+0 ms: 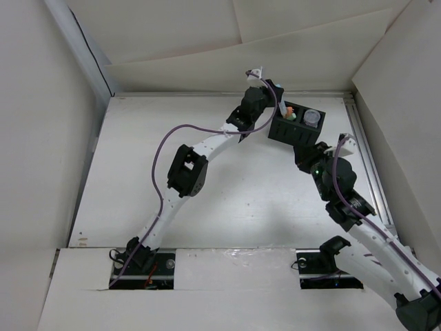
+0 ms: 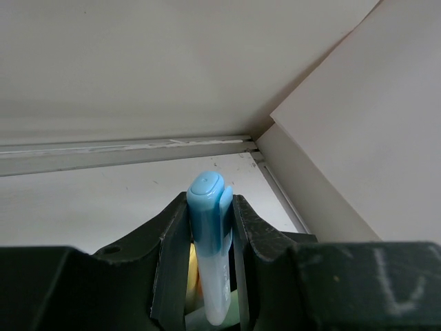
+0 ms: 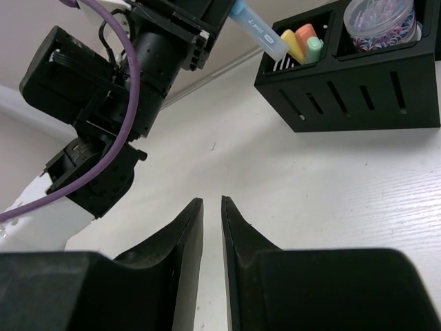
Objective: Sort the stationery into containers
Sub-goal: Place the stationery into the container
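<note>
Overhead, the table (image 1: 207, 207) has the black box (image 1: 296, 129) out at about 1 o'clock, close under the back wall (image 1: 207, 69).

My left pincer (image 2: 209, 201) is clamped on the light blue marker (image 2: 207, 238), one finger on each side and the rounded cap poking up past the tips. From the right wrist camera that marker slants down from 11 o'clock. Its pale end is at the rim of the box's left compartment; I cannot tell whether it touches.

That compartment holds the yellow marker (image 3: 292, 44), orange marker (image 3: 305, 34) and mint green marker (image 3: 315, 48), standing on end. The right compartment holds a clear round tub of small pink and purple things (image 3: 379, 21).

My right pincer (image 3: 212, 201) sits at the box's 6 o'clock, nearly closed, with only a thin slit and nothing in it.

In the way:
- My left wrist bulks at the box's 10 o'clock.
- The purple cable (image 1: 162, 155) loops along that arm.
- A metal rail (image 1: 372, 172) runs at 3 o'clock.
</note>
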Motion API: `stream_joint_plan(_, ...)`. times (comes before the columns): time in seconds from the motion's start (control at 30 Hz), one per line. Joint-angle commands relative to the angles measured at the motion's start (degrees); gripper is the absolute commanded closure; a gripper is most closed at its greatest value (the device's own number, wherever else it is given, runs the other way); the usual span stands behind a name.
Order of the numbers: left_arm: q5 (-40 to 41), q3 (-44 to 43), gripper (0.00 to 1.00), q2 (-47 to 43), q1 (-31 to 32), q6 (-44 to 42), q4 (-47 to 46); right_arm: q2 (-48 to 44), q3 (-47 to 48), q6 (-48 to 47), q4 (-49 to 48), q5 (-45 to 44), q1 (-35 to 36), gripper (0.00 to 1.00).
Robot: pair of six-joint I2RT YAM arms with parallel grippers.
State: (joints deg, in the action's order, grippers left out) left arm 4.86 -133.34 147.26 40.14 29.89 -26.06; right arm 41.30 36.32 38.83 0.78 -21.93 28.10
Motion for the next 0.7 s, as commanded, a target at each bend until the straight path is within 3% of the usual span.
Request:
stream_joint_plan(0.0,1.0,-0.5,0.88,-0.8,0.3,-1.4,-4.3,-0.6,-0.5,-0.4,-3.3,1.1,-0.3,0.77)
stream_joint_plan(0.43,0.5,4.0,0.82,-2.5,0.8,-2.5,-5.5,-1.1,-0.5,-0.4,-3.3,1.1,-0.3,0.74)
stream_joint_plan(0.67,0.6,6.4,0.61,-6.7,2.2,-4.4,-6.1,-1.1,-0.5,-0.4,-3.3,1.1,-0.3,0.73)
